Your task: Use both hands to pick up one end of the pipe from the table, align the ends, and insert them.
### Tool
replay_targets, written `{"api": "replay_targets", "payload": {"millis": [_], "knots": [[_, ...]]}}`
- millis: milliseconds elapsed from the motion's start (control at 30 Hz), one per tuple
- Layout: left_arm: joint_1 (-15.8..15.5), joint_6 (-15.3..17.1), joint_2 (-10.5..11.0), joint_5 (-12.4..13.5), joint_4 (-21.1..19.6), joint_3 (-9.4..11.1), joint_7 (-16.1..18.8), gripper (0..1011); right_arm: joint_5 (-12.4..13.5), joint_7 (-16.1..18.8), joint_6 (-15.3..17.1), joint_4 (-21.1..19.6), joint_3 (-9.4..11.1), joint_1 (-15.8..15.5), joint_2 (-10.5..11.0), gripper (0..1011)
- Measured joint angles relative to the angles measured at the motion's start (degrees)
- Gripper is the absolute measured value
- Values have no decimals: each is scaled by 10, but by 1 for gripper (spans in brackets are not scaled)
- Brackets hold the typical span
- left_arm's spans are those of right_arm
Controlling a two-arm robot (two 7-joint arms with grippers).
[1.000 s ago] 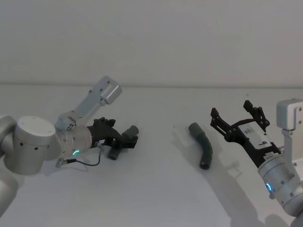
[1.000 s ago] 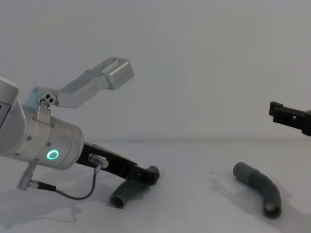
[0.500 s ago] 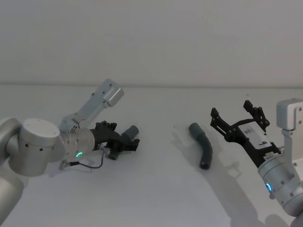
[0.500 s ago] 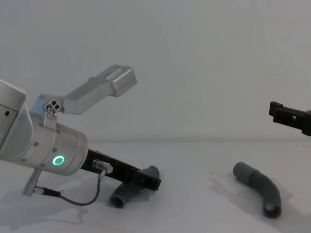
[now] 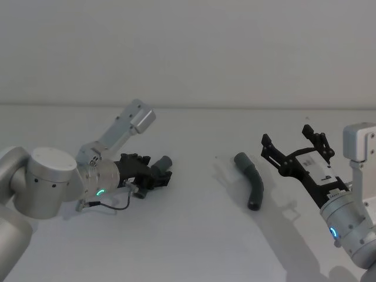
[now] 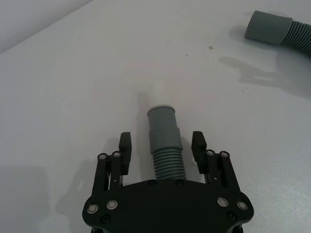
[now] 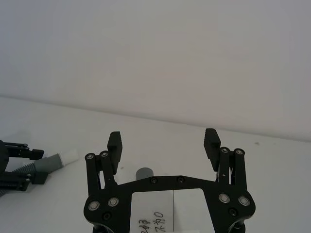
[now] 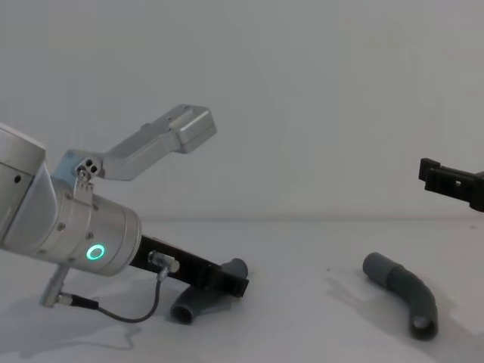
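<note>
Pipe piece (image 6: 164,138), ribbed grey with a whitish tip, lies between the spread fingers of the left gripper (image 6: 162,145); second piece (image 5: 252,182) near the wide-open right gripper (image 5: 292,141).

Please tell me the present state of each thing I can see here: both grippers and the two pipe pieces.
Left gripper: open, low, straddling the left pipe piece.
Right gripper: open wide, empty, held above the table.
Left pipe piece: lying on the table, not clamped.
Right pipe piece: lying on the table, untouched, apart from the other piece.
</note>
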Motion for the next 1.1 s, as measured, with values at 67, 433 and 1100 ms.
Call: {"api": "replay_targets", "payload": {"millis": [67,433,1100], "knots": [[0,0,-1,0,1,0,0,693,0,0,0,0,0,0,0,1002],[-1,0,-2,1,2,1,-1,366,0,0,0,0,0,0,0,1001],[-1,0,-3,1,3,1,-2,348,0,0,0,0,0,0,0,1002]]}}
